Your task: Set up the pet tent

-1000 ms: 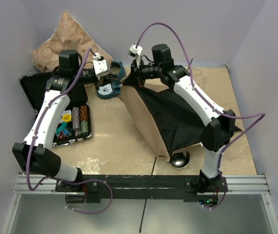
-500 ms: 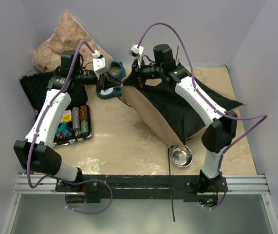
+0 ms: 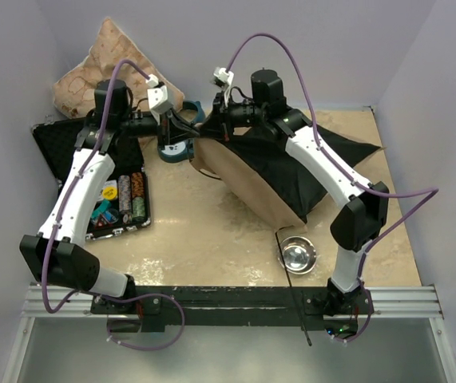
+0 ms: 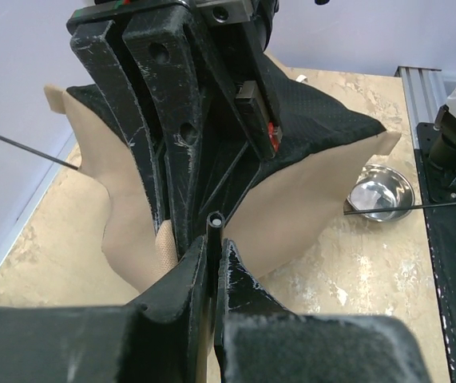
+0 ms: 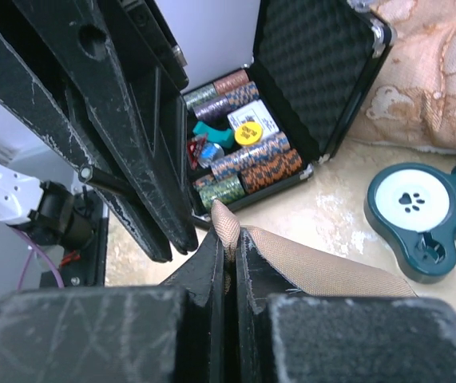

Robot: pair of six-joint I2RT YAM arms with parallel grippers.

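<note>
The pet tent [image 3: 247, 179] is a tan fabric bundle with black lining [image 3: 291, 163], held off the table at centre right. One thin dark pole [image 3: 291, 287] trails from it over the front rail. My right gripper [image 3: 206, 133] is shut on a fold of tan fabric [image 5: 226, 223] at the tent's left tip. My left gripper [image 3: 186, 132] meets it there, tip to tip. In the left wrist view my left gripper [image 4: 213, 239] is shut on the end of a thin dark pole [image 4: 213, 218]. The entrance hole and pom-pom are hidden.
A steel bowl [image 3: 298, 254] sits near the front right, under the pole. An open black case of poker chips [image 3: 124, 195] lies at the left. A teal paw-print container [image 3: 176, 149] sits below the grippers. A tan patterned pillow [image 3: 100, 68] is at the back left.
The tent has been pulled toward the back left and lifted. Its trailing pole swung from left to right across the front rail and now crosses the bowl. My left gripper stayed close to the right gripper.
</note>
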